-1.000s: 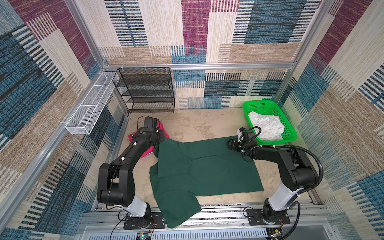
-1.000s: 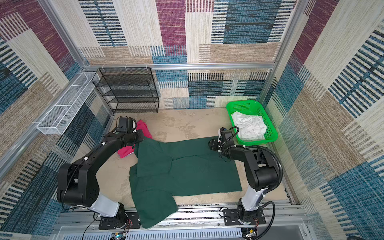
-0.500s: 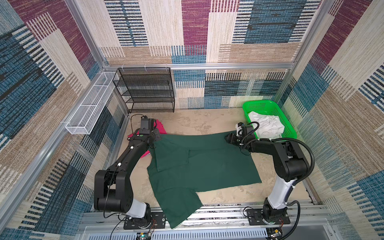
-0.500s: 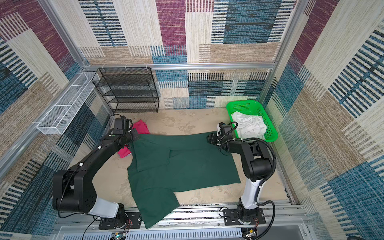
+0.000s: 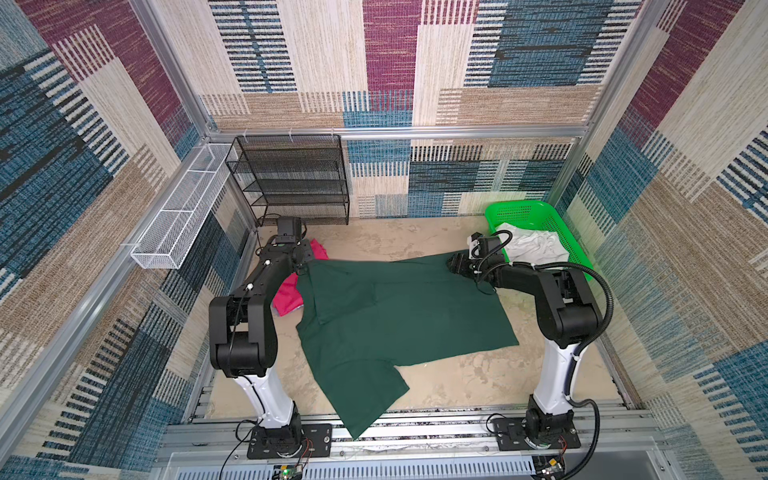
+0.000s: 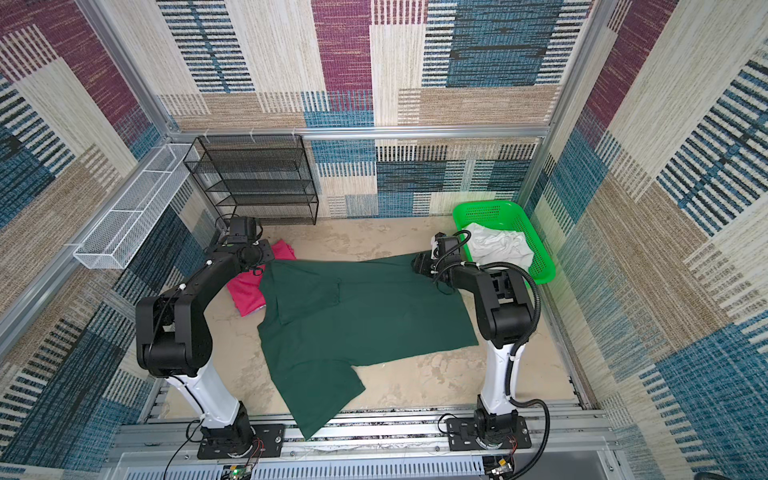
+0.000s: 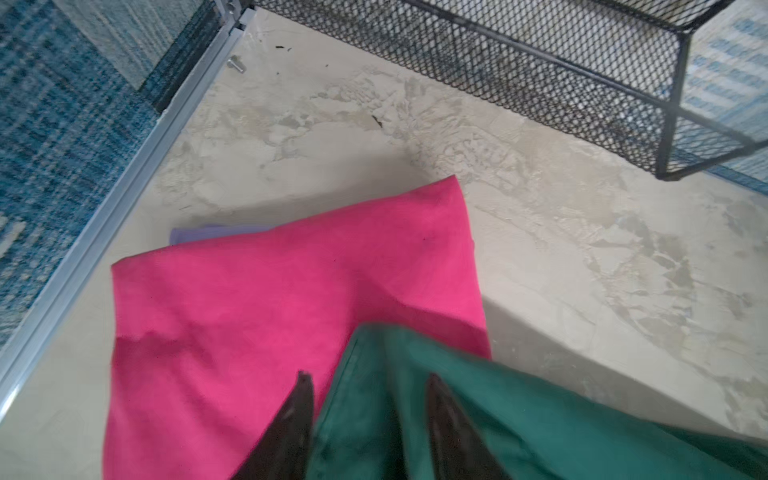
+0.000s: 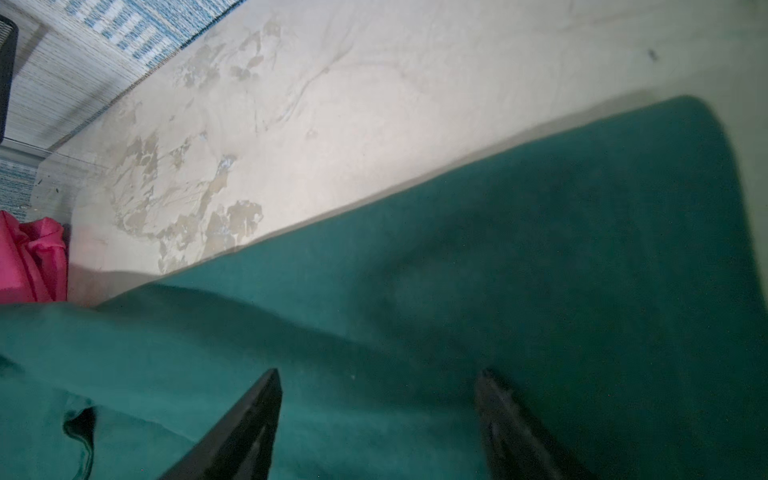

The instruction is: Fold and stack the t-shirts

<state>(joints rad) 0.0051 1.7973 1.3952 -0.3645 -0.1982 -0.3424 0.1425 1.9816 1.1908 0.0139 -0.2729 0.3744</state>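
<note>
Left hand: the left hand (image 5: 306, 271) shows its fingers (image 7: 301, 399) apart in the left wrist view. The far left corner of the green t-shirt (image 5: 399, 316) lies between them, and they are not clamped on it.
Right hand: the right hand (image 5: 454, 264) has its fingers (image 8: 266, 399) spread wide over the shirt's far right corner. Nothing is pinched; whether the tips touch the cloth cannot be told.
Green t-shirt: it lies spread flat on the desk (image 5: 457, 386), with its far edge running from one hand to the other. From the hands it reaches back toward the arm bases, and one sleeve trails over the desk's near edge onto the rail.
Pink t-shirt: the pink t-shirt (image 5: 286, 293) lies under and just outside the left hand. The green corner overlaps it, and a lilac cloth (image 7: 195, 235) peeps out from beneath it.
Beyond the left hand: the black mesh rack (image 5: 291, 178) is near but apart.
Outside the right hand: the green basket (image 5: 528, 208) sits just beside it and holds a white cloth (image 5: 536, 247).
Change from a second ago: both hands now sit farther from their bases, toward the back wall. The green t-shirt's far edge has gone with them, so the cloth lies straighter between the hands and less of the sleeve trails over the near edge. The pink t-shirt and the basket have not moved.
</note>
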